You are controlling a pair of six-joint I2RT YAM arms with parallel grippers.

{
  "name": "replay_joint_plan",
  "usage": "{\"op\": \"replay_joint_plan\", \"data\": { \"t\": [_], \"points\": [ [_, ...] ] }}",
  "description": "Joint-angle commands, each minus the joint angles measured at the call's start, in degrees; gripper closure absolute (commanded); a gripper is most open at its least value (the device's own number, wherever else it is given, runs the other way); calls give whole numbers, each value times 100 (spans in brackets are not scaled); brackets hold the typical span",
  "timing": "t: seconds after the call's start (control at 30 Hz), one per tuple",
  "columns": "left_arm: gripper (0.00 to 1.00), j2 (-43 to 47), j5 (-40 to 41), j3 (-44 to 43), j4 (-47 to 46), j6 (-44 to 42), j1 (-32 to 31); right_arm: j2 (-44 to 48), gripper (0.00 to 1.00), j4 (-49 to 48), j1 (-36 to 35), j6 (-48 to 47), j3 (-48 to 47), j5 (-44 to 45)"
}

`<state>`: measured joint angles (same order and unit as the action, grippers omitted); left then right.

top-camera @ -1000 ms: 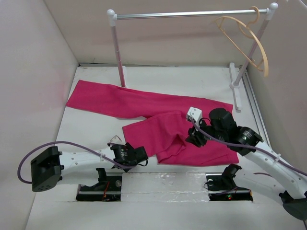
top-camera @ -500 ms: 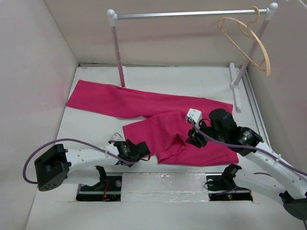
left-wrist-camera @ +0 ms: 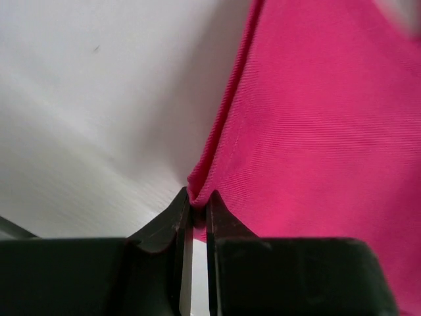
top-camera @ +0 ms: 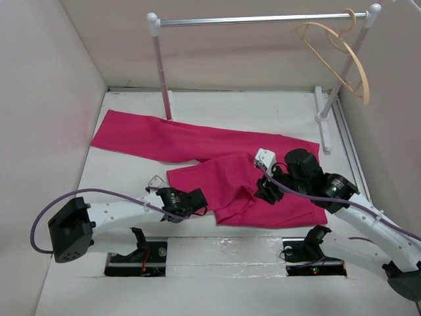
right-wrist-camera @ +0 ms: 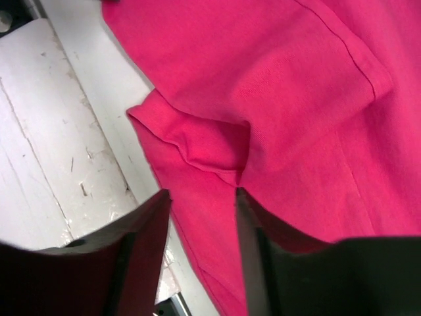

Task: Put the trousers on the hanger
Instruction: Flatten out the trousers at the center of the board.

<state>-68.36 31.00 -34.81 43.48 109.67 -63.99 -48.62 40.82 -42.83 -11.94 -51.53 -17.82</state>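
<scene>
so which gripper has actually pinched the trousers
The left gripper: its jaws are shut on an edge of the trousers. The right gripper has its jaws apart over a fold of the cloth, clamping nothing.

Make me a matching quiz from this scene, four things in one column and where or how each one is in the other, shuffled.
Things:
1. magenta fabric trousers
2. thin light tan wooden hanger
3. left gripper
4. right gripper

States:
A. jaws apart high above pink cloth
B. hooked near the right end of the silver metal rail
C. lying on the white table
D. pinched shut on a cloth edge

Pairs: 1-C, 2-B, 3-D, 4-A.
</scene>
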Motion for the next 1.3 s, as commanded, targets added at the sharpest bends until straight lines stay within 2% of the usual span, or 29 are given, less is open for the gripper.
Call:
{"op": "replay_joint_plan", "data": {
  "t": [0.0, 0.03, 0.07, 0.13, 0.17, 0.3, 0.37, 0.4, 0.43, 0.5, 0.53, 0.6, 0.63, 0.7, 0.73, 0.77, 0.83, 0.87, 0.97, 1.0, 1.23, 1.27],
  "points": [
    [100, 410, 1466, -1174, 1695, 2183, 35, 63, 48, 93, 11, 8, -121, 314],
    [100, 446, 1653, -1473, 2055, 2130, 35, 37, 42, 110, 107, 17, -68, 332],
    [100, 603, 1889, -2007, 2163, 1189, 114, 11, 40, 163, 265, 8, -24, 332],
    [100, 832, 2138, -2371, 2164, 410, 684, -86, 34, 155, 459, 17, 124, 157],
    [100, 1042, 2190, -2634, 2156, -185, 860, -112, 34, 85, 555, 17, 178, 61],
    [100, 1728, 2471, -3031, 2156, -1286, 1783, -218, 37, 49, 1283, 113, 363, -204],
    [100, 2096, 2620, -3233, 2164, -1718, 2205, -104, 45, 49, 1574, 270, 467, -160],
    [100, 2185, 2830, -3321, 2156, -2095, 2328, -34, 52, 32, 1724, 324, 512, -82],
    [100, 2256, 2954, -3418, 2155, -2299, 2434, 71, 68, 5, 2004, 403, 573, -11],
    [100, 2310, 3357, -3751, 2164, -2659, 2505, 274, 93, 49, 2330, 517, 670, 234],
    [100, 2292, 3473, -3883, 2156, -3026, 2505, 283, 100, 101, 2497, 570, 670, 366],
    [100, 2073, 3710, -4200, 2147, -3363, 2505, 47, 100, 102, 2980, 606, 740, 499],
    [100, 1985, 3781, -4297, 2155, -3686, 2505, -50, 100, -29, 3147, 606, 802, 508],
    [100, 1774, 3974, -4517, 2155, -3978, 2505, -506, 85, -223, 3806, 545, 811, 351],
    [100, 1747, 4027, -4552, 2155, -4075, 2505, -682, 59, -293, 4026, 501, 733, 280],
    [100, 1712, 4054, -4622, 1973, -4450, 2505, -858, 46, -450, 4393, 474, 680, 271],
    [100, 1790, 3984, -4605, 1420, -5250, 2505, -1315, 32, -670, 4686, 500, 531, 498],
    [100, 1817, 3923, -4553, 930, -5802, 2505, -1482, 31, -846, 4826, 544, 460, 691],
    [100, 2053, 3852, -4343, 33, -6552, 2505, -2150, 31, -1180, 5389, 658, 258, 1271],
    [100, 2229, 3878, -4333, -407, -7077, 2505, -2665, 31, -1382, 5756, 615, 196, 1394],
    [100, 2783, 3378, -3938, -1359, -7969, 2505, -3890, 30, -1900, 5979, 553, -51, 1019],
    [100, 2793, 3264, -3911, -1395, -8022, 2505, -3996, 30, -1954, 5979, 570, -24, 748]
  ]
}}
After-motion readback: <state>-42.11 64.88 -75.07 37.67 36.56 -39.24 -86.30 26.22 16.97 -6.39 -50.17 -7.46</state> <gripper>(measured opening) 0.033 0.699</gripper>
